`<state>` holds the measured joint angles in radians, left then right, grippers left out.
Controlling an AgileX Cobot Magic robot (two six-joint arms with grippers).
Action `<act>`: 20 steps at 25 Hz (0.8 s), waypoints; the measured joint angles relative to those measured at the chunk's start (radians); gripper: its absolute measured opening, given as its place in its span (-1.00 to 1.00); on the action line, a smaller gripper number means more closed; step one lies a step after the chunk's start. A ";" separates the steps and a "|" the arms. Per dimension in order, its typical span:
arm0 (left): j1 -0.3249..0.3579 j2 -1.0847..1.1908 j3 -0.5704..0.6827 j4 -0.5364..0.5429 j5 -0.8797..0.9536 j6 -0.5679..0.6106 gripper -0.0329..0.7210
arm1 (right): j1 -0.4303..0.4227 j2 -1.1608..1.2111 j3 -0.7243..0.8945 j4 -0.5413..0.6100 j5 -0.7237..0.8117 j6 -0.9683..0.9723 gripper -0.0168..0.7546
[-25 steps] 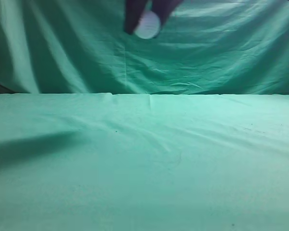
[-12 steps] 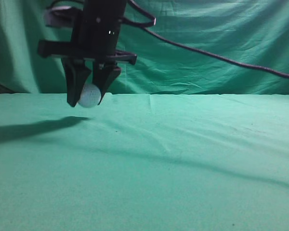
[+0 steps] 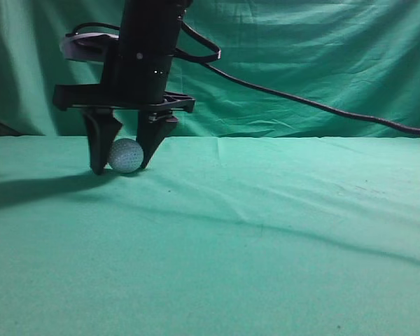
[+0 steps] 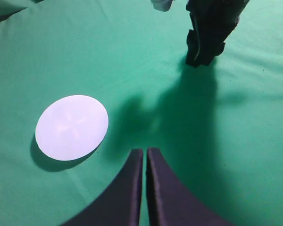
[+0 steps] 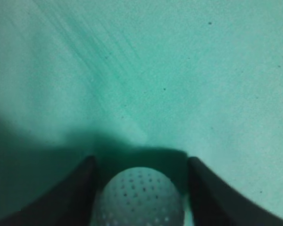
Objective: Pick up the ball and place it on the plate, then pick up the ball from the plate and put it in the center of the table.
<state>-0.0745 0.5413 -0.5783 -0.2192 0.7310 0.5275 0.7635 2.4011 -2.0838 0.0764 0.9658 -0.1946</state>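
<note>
L gripper nearest in its wrist view, jaws pressed together w/ nothing between; plate lies on the cloth just off to their left, apart from them. Beyond, R gripper stands tips-down on the table, jaws spread. Ball sits on the cloth between them w/ gaps either side in R wrist view, so not pinched. Cable trails off to the right, out of the exterior view
</note>
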 joint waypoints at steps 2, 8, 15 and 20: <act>0.000 0.000 0.000 0.000 0.000 0.000 -0.91 | 0.000 0.000 -0.001 0.000 -0.002 0.000 0.39; 0.000 0.000 0.000 0.000 0.000 0.000 -0.91 | 0.001 -0.069 -0.058 -0.014 0.067 0.000 0.57; 0.000 0.000 0.000 -0.057 0.000 -0.002 -0.91 | 0.001 -0.297 -0.140 -0.077 0.257 0.000 -0.48; 0.000 -0.058 0.000 -0.143 0.002 -0.002 -0.91 | 0.001 -0.473 -0.148 -0.095 0.296 0.009 -0.96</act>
<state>-0.0745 0.4832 -0.5783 -0.3617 0.7330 0.5254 0.7642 1.9285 -2.2313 -0.0183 1.2614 -0.1857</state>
